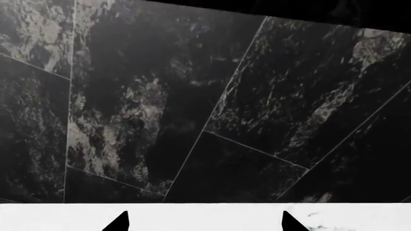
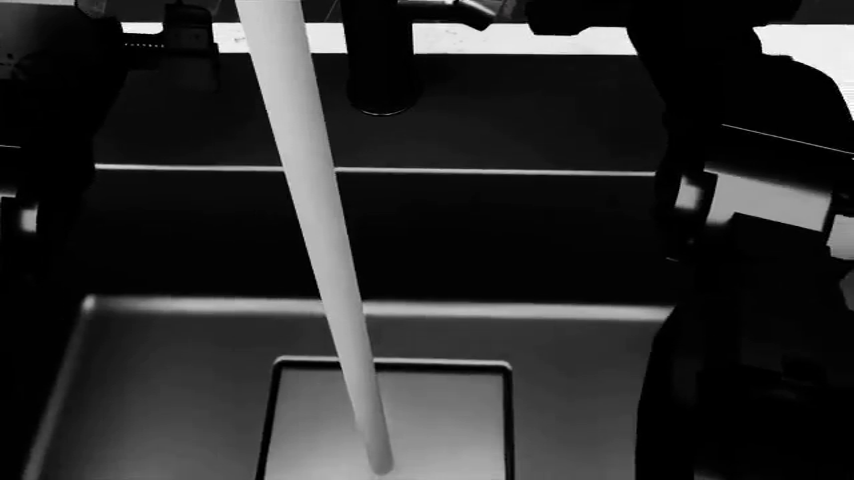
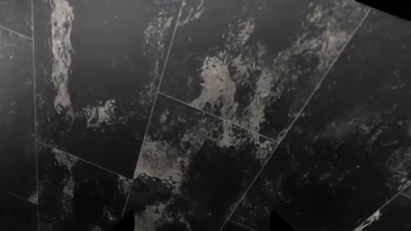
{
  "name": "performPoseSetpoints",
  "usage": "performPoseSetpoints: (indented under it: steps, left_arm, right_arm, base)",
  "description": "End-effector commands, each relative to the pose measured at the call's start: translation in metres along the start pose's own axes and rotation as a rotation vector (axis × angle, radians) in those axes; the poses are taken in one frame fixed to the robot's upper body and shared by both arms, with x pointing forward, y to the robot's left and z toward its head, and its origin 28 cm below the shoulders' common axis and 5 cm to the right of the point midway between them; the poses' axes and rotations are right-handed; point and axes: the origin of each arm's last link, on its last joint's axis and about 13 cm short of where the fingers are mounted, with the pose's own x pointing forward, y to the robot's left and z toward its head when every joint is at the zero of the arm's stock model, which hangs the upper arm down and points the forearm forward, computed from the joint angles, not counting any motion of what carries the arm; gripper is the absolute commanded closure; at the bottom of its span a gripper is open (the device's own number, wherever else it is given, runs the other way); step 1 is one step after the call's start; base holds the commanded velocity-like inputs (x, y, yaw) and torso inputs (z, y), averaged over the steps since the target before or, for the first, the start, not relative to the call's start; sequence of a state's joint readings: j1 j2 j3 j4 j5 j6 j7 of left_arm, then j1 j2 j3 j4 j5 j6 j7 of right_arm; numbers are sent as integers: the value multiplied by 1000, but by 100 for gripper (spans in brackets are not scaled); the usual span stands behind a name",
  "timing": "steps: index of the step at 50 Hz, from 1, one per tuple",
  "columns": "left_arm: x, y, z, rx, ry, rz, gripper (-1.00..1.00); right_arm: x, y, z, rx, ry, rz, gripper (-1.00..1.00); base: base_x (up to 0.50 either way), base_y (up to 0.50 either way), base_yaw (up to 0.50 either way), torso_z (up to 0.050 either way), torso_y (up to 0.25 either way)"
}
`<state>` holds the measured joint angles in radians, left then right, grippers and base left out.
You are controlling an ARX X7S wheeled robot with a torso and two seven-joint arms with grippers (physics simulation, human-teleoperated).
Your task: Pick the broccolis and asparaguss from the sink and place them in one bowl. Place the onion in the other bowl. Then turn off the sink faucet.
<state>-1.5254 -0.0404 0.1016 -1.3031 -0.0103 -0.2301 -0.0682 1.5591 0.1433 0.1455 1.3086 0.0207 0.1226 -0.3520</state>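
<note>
In the head view, the large grey metallic rectangular sink [image 2: 160,400] is seen nearest, its square recessed drain panel [image 2: 441,420] struck by a pale white stream of water [image 2: 327,250] that slants down from the top of the frame. No vegetable is seen on the part of the basin floor that is shown. Dark arm shapes are made out at both edges of that view, but too dimly for detail. Behind the basin, the tall black cylindrical faucet column [image 2: 380,55] is set on the dark ledge.

In the left wrist view, the left gripper [image 1: 205,224] is shown with its two black fingertips well apart over a white surface [image 1: 205,214], nothing held between them, dark marbled tiles [image 1: 160,110] beyond. The right gripper [image 3: 202,224] is likewise spread and empty, faced only by dark veined tiling [image 3: 212,106].
</note>
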Motion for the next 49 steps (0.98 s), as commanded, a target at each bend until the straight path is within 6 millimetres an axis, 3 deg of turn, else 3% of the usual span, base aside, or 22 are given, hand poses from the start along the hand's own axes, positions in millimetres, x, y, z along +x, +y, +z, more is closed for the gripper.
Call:
performPoseSetpoints:
  steps: [1,9,33,45,49]
  left_arm:
    - [0,-3,-4,-10,-2,-22,-100]
    - [0,-4,-3,-12,2,-23,-100]
    - [0,-3,-6,16,5,-22,-100]
    - [0,-2,-5,10,4,-23,-100]
    - [0,-5,-3,0,8,-33,-100]
  right_arm:
    - [4,14,-5,6,-8,33,-100]
    - [11,28,8,7,-50,90,-100]
    - [15,46,10,-12,-22,153,-100]
    - [12,33,9,-30,-10,88,-100]
    - [7,17,3,-44,-15,-11,-100]
  base:
    - [0,0,0,0,0]
    - [0,0,0,0,0]
    - [0,0,0,0,0]
    - [0,0,0,0,0]
    - [0,0,0,0,0]
